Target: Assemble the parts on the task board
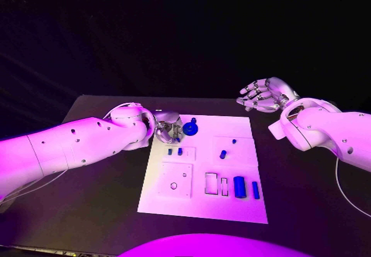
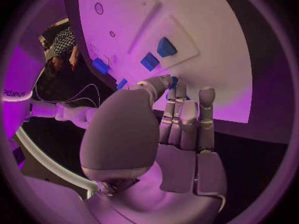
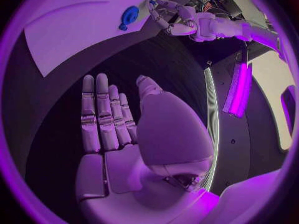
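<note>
Now the blue round part point(image 1: 190, 128) sits just off the left hand point(image 1: 165, 130) fingers, grasp unclear; right hand point(image 1: 264, 94) released, well apart.

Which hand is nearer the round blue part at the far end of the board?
Left. The left hand has its fingers right beside the round blue part; the right hand is raised beyond the task board's far right corner.

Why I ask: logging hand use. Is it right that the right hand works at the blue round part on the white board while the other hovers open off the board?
No, the hands are swapped. The head view shows the left hand at the blue round part on the white board; the right hand hovers open.
</note>
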Tool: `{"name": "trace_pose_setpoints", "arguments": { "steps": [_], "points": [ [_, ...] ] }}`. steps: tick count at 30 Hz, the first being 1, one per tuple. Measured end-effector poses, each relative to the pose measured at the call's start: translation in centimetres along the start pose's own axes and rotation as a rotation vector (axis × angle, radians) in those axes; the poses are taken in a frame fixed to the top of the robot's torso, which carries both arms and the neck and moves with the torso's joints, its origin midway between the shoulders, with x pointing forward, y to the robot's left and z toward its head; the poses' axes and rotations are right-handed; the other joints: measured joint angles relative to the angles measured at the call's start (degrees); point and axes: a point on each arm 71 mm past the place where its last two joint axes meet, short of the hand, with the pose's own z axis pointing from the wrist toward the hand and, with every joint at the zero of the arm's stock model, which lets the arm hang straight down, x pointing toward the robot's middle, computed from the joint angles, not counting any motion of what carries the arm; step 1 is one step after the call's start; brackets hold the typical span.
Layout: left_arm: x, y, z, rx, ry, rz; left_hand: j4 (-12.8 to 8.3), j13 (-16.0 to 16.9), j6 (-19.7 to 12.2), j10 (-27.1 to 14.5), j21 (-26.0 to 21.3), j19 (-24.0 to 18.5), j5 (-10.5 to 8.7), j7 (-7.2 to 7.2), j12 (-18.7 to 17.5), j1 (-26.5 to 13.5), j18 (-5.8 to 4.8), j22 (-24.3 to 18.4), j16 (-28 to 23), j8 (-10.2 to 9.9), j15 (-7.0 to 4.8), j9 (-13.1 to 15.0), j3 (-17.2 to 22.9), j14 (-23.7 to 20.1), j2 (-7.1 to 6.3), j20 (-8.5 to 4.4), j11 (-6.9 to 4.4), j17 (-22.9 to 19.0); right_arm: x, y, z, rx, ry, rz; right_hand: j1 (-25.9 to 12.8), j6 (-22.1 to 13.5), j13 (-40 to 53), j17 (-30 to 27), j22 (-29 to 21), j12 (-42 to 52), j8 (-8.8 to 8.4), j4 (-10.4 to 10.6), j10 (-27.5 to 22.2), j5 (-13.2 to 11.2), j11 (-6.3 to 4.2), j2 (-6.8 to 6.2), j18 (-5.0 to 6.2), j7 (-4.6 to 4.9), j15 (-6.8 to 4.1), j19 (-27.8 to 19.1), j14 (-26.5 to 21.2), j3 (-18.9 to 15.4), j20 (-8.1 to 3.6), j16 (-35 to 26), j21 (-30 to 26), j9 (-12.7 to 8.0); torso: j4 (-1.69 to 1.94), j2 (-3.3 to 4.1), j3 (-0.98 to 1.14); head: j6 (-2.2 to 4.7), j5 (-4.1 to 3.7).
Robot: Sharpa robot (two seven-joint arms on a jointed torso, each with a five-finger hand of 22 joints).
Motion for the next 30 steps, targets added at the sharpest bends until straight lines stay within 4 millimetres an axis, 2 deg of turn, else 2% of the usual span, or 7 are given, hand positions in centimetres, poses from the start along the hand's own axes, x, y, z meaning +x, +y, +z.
{"name": "trace_pose_setpoints", "arguments": {
  "steps": [12,19,30],
  "points": [
    [0.00,0.07,-0.02,-0.001,0.002,-0.003,0.16,0.00,0.00,0.00,0.00,0.11,0.00,-0.01,-0.22,-0.22,0.00,-0.09,0.00,0.00,0.00,-0.02,0.16,0.00,0.22,0.11,0.00,-0.06,0.01,-0.01,0.01,0.000,0.000,0.000,0.00,0.00,0.00,0.00,0.00,0.00,0.00,0.00,0.00,0.00,0.00,0.00,0.00,0.00,0.00,0.00,0.00,0.00,0.00,0.00,0.00,0.00,-0.01,0.00,0.00,-0.07,-0.08],
    [0.01,0.12,-0.05,-0.002,0.001,-0.005,1.04,0.00,-0.43,0.00,-0.55,0.21,-0.34,-0.01,-0.83,-2.03,0.01,-0.31,0.00,-0.68,0.20,0.13,-0.72,0.20,-0.98,0.21,0.00,-0.30,0.02,-0.01,0.01,0.000,0.001,0.000,0.00,0.00,0.01,0.01,0.00,0.00,0.00,0.00,0.00,0.00,0.00,0.00,0.00,0.00,0.00,0.00,0.00,0.00,0.00,0.00,0.00,0.00,0.00,-0.01,0.00,-0.07,-0.08],
    [0.04,0.25,-0.11,-0.006,0.002,-0.010,2.15,0.19,-1.23,-0.22,-1.59,0.21,-0.56,-0.02,-1.12,-3.24,0.01,-1.32,-0.23,-1.52,0.41,0.13,-1.82,-0.01,-1.44,0.21,0.21,-1.55,0.04,0.00,0.02,0.000,0.001,0.000,0.00,0.00,-0.05,0.01,-0.17,-0.33,-0.23,0.00,0.21,0.00,-0.21,0.00,0.00,0.00,0.00,0.00,0.00,0.00,0.00,0.00,0.00,-0.11,0.01,-0.01,0.02,-0.04,-0.18]
  ]
}}
